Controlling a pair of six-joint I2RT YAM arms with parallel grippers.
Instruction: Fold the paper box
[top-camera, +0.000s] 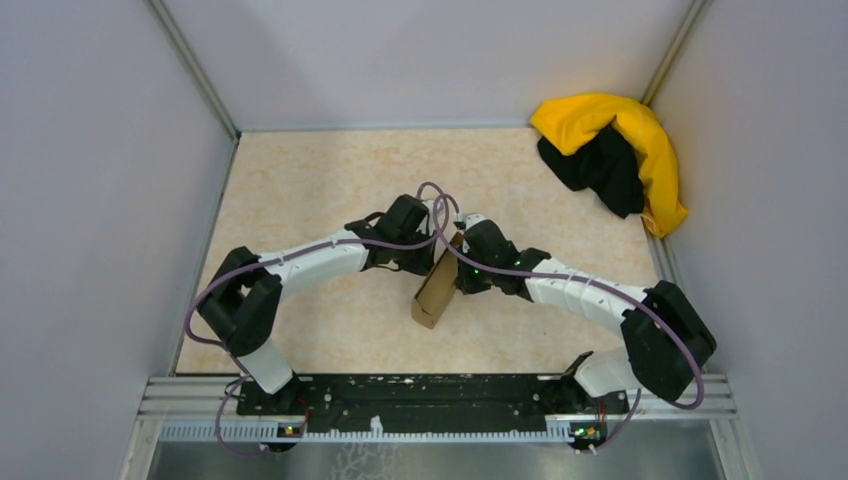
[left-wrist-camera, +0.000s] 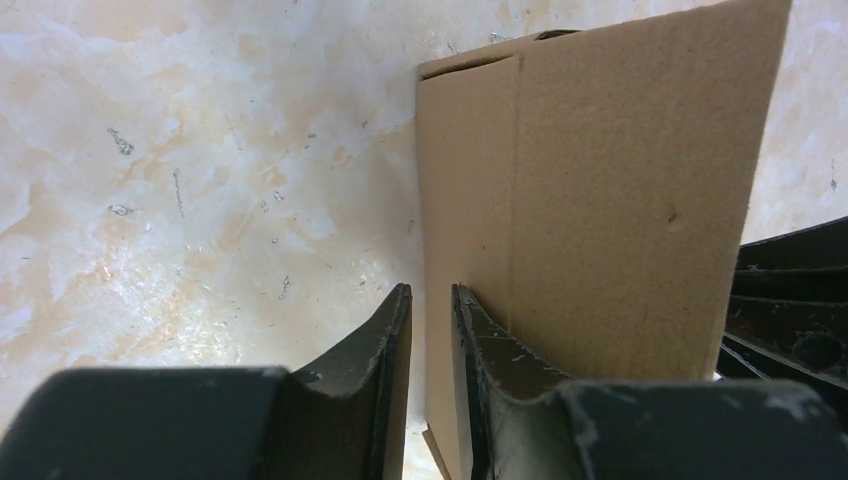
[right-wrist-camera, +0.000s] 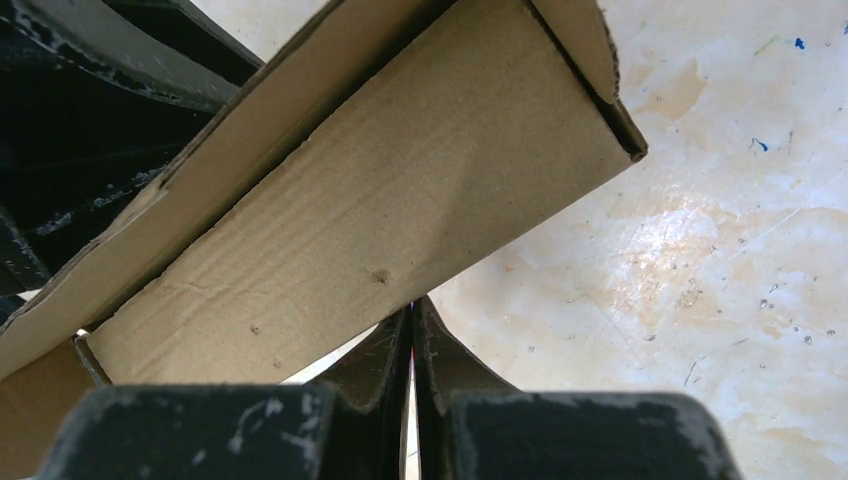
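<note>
From above, the paper box stands on edge at the middle of the table. It sits between my left gripper and my right gripper, both close against it. A yellow-and-black cloth heap lies in the far right corner, well apart.

At my left wrist, the left fingers stand a narrow slot apart, up against a brown cardboard wall of the box.

At my right wrist, the right fingers are pressed together and hold nothing. Their tips are at the box's flat side; I cannot tell whether they touch.
</note>
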